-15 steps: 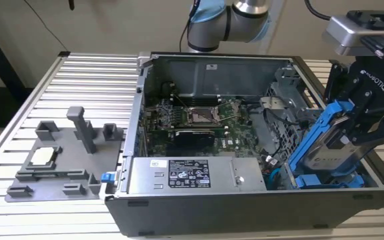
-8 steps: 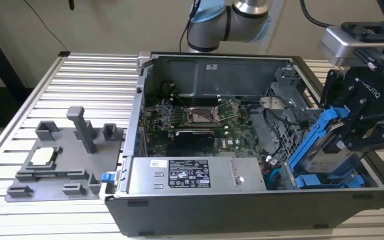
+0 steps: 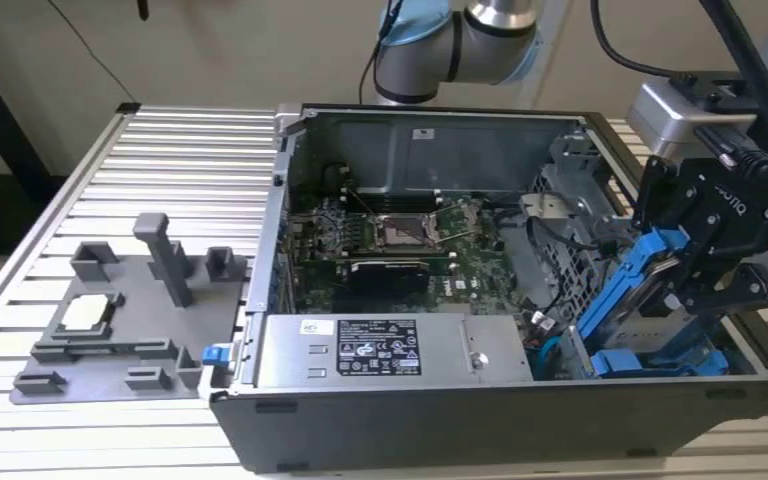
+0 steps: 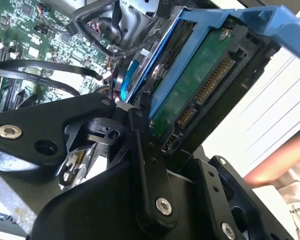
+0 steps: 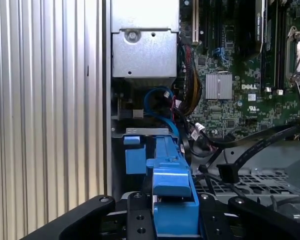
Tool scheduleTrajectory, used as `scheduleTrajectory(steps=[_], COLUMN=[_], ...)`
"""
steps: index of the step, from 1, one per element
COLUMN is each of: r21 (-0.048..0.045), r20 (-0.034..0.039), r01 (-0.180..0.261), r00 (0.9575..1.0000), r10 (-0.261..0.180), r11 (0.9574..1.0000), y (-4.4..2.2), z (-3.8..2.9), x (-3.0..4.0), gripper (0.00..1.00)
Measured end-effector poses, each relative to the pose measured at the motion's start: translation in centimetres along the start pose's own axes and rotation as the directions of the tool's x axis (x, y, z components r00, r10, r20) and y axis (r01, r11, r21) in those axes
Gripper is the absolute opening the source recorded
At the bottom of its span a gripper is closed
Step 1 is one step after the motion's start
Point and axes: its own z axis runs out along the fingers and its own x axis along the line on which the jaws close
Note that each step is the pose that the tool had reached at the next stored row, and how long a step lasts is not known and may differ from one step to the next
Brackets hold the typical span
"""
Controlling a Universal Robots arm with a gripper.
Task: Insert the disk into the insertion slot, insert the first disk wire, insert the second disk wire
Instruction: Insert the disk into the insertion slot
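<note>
Holding the disk [image 3: 646,280]: fingers [image 5: 138,216] closed on its blue carrier frame, one on each side, as the first wrist view shows. The disk is on edge and tilted. Its green circuit-board face and bare connector row are exposed in the second wrist view.

Position: the disk hangs over the corner of the computer case [image 3: 491,425] nearest the table [image 3: 184,160] edge on the exterior view's right. Its lower end dips inside the case wall. I cannot tell whether it touches the slot.

Progress (judgement): step one is under way and the disk is not seated. Nothing is plugged into the connector, so both wires remain to be inserted.

Case contents:
- A second blue-fronted drive [image 3: 658,362] lies low in the same corner, just beneath the held disk.
- A looped blue cable [image 5: 157,95] and black cables lie loose beside the bay.
- The motherboard [image 3: 384,235] lies across the case floor.
- The power supply [image 3: 371,350] sits along the near wall.

Also on the table: a grey fixture plate [image 3: 104,345] lies towards the edge on the exterior view's left, right beside the case.
</note>
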Motion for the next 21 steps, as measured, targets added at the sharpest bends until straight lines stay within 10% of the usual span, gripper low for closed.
scheduleTrajectory(steps=[14, 21], r21=[0.0001, 0.0148], r20=[-0.0003, 0.0030], r01=[0.004, 0.004], r00=[1.0000, 1.0000], r10=[-0.004, -0.004], r11=[1.0000, 0.9999], y=[0.05, 0.12], z=[0.06, 0.03], x=[-0.02, -0.03], gripper=[0.40, 0.40])
